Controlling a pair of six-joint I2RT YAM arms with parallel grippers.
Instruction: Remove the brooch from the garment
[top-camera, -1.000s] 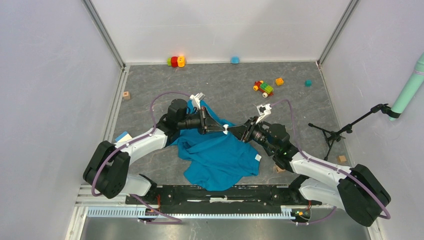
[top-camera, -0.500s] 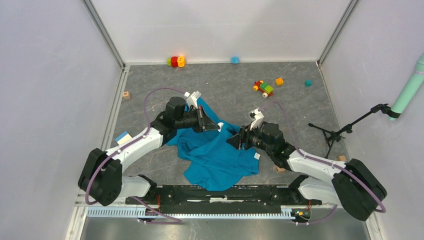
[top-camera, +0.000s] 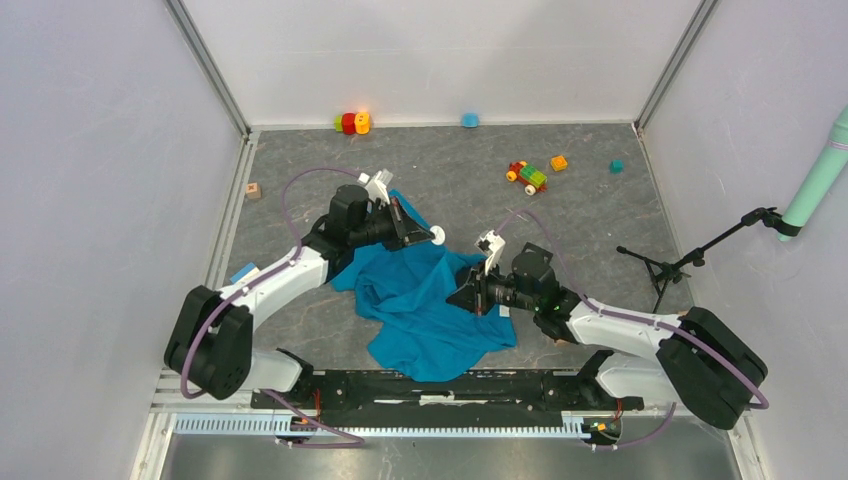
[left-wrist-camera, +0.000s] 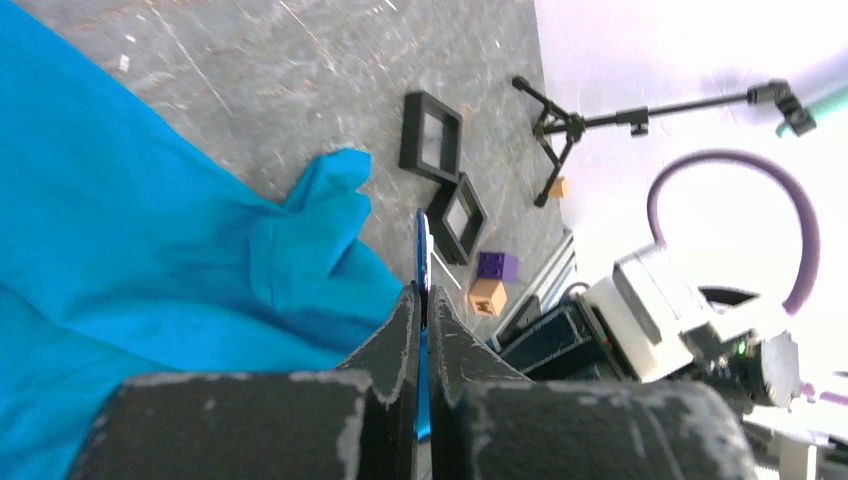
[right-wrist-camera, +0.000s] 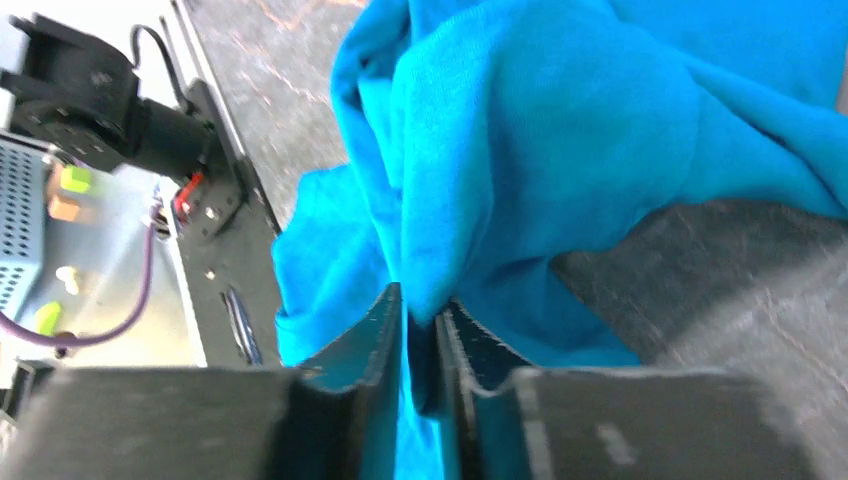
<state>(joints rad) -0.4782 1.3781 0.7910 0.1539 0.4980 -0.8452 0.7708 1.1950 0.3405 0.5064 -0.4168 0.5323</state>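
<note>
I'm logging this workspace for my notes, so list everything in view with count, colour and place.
garment: one, teal-blue, crumpled mid-table
brooch: one, blue seen edge-on, in the left gripper
square frames: two, black, on the table beside the garment
tripod stand: one, black, right side
toy car: one, multicoloured, far right
loose blocks: about six, mixed colours, scattered near the edges
left gripper: one, black, shut on the brooch
right gripper: one, black, shut on a garment fold

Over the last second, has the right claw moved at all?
Yes. The right claw has drawn back toward the black base rail at the near edge of the table, gripping a fold of the garment.
</note>
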